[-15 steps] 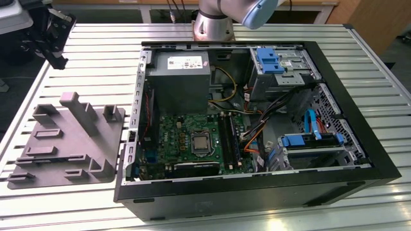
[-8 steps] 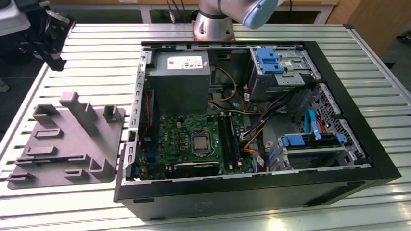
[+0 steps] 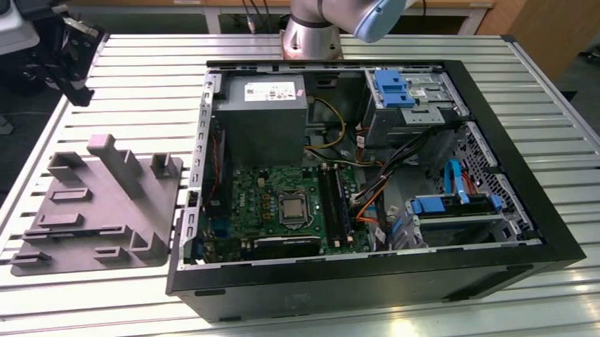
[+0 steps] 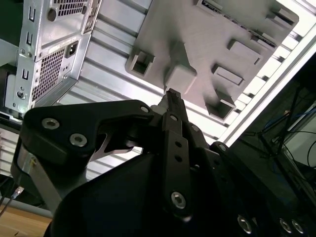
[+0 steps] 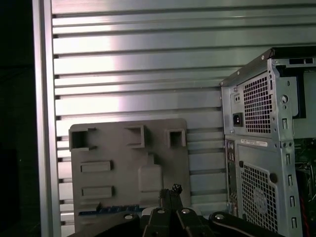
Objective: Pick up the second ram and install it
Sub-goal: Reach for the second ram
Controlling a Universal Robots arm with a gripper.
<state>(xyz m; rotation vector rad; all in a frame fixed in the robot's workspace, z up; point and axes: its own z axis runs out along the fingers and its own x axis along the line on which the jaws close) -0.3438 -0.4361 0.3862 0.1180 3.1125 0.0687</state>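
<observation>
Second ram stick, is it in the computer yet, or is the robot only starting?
Nothing looks done yet. What looks like the second ram lies on the gray fixture, unpicked. The gripper hangs above that fixture. Left: grabbing it and seating it in the open computer case.

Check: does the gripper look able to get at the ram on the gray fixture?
Probably yes. In the first wrist view the gripper hangs above the gray fixture, and the ram lies along its edge close by with nothing over it; the computer case stands off to one side.
</observation>
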